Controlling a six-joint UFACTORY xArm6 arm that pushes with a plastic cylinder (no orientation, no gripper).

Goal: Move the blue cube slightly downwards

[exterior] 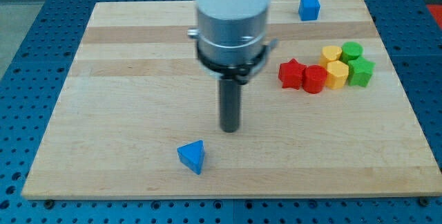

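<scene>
Far back near the desk's (103,113) far right edge sits the blue cube (309,7), well apart from my tip (229,130), a gripperless bare rod, which, judging cautiously, could strike the red star (291,72) cluster en route.

1. Wooden table (124,58), light planks, sitting on a blue perforated base (34,16).
2. Blue triangular block (192,156) alone near the view's bottom.
3. At the view's right, a tight bunch: red star (291,73) touching a red cylinder (314,79), then a yellow hexagon-ish block (337,75), a yellow heart (331,53), a green cylinder (353,50) and a green star-ish block (361,72).
</scene>
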